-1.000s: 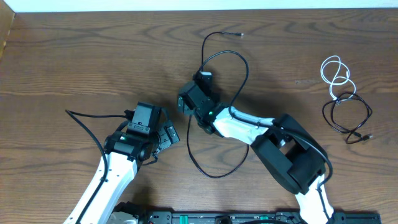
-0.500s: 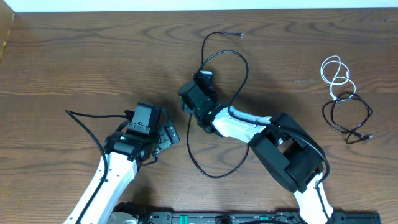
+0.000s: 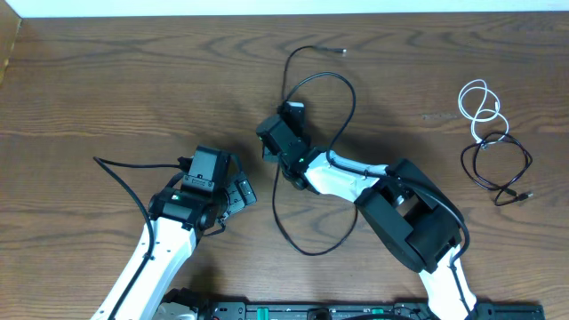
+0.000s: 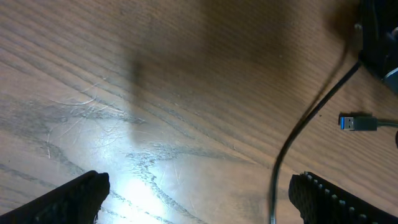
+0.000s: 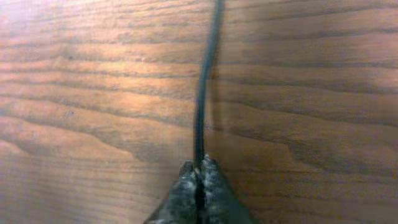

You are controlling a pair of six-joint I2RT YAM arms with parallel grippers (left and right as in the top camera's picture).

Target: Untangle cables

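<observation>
A long black cable (image 3: pixel 348 107) loops over the middle of the table, from a small plug (image 3: pixel 343 51) at the back to a wide bend (image 3: pixel 307 252) near the front. My right gripper (image 3: pixel 279 153) is shut on this cable. In the right wrist view the fingertips (image 5: pixel 199 171) pinch the cord (image 5: pixel 208 74), which runs straight away over the wood. My left gripper (image 3: pixel 240 192) stands open to the left of the loop, holding nothing. Its wrist view shows the same black cord (image 4: pixel 292 143) and a blue-tipped USB plug (image 4: pixel 357 122) beyond the right finger.
At the right side a short white cable (image 3: pixel 480 100) lies coiled, touching a coiled black cable (image 3: pixel 498 164) just in front of it. A thicker black wire (image 3: pixel 120 178) trails from the left arm. The table's back edge (image 3: pixel 284 15) runs along the top.
My right gripper has gone from open to shut on the black cable. The cable's loop has shifted slightly. The left arm has not moved.
</observation>
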